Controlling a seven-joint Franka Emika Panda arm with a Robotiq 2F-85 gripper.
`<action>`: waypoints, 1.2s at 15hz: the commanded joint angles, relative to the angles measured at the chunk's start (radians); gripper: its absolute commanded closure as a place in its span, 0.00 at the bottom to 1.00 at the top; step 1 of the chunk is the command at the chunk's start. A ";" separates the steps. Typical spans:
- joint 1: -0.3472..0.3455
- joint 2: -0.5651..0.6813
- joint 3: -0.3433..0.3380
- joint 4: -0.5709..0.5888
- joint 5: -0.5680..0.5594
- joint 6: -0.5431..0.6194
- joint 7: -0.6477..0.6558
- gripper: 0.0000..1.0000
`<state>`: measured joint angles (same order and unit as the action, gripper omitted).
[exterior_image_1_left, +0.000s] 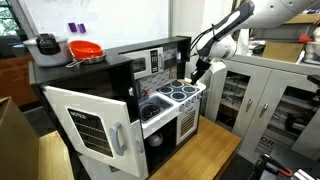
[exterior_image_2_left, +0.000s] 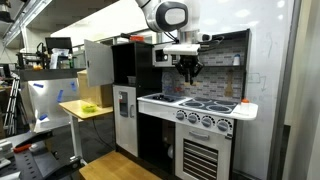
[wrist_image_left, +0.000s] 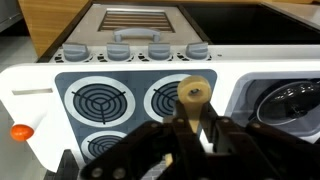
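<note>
Partly closed, the gripper (wrist_image_left: 195, 126), clamped on a tan wooden piece (wrist_image_left: 192, 92) with a round head. Kind of utensil or peg not clear, with only the head and a short stem showing above the jaws. Hanging in the air above the toy stove (exterior_image_2_left: 196, 104), well clear of its top in the second exterior view. From the wooden piece in the wrist view: nearest burner (wrist_image_left: 166, 98) just at 9 o'clock, row of grey knobs (wrist_image_left: 137, 51) at 12 o'clock, sink bowl (wrist_image_left: 290, 100) at 3 o'clock, small orange bit (wrist_image_left: 17, 132) far off at 8 o'clock on the white edge. For good handling here: hold the squeeze firm, a thin stem being likely to pivot in a two-point pinch. Carry the wrist level, head of the piece upright, no tilt toward the knobs. Move slowly and straight, with no sideways swing near the sink bowl. Judge height from the exterior views rather than the wrist view — too flat-on for depth. Likely risks, judging from this pose: a slip in the jaws, a bump on the raised knobs at 12 o'clock, or a snag on the sink bowl at 3 o'clock.
</note>
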<state>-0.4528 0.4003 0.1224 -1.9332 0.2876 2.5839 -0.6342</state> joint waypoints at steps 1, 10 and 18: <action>0.027 -0.011 -0.029 -0.006 0.025 0.002 -0.020 0.95; 0.010 -0.091 -0.039 -0.077 0.105 0.038 -0.098 0.95; 0.052 -0.177 -0.060 -0.076 0.249 0.023 -0.255 0.95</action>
<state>-0.4340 0.2625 0.0859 -1.9853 0.4994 2.5973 -0.8397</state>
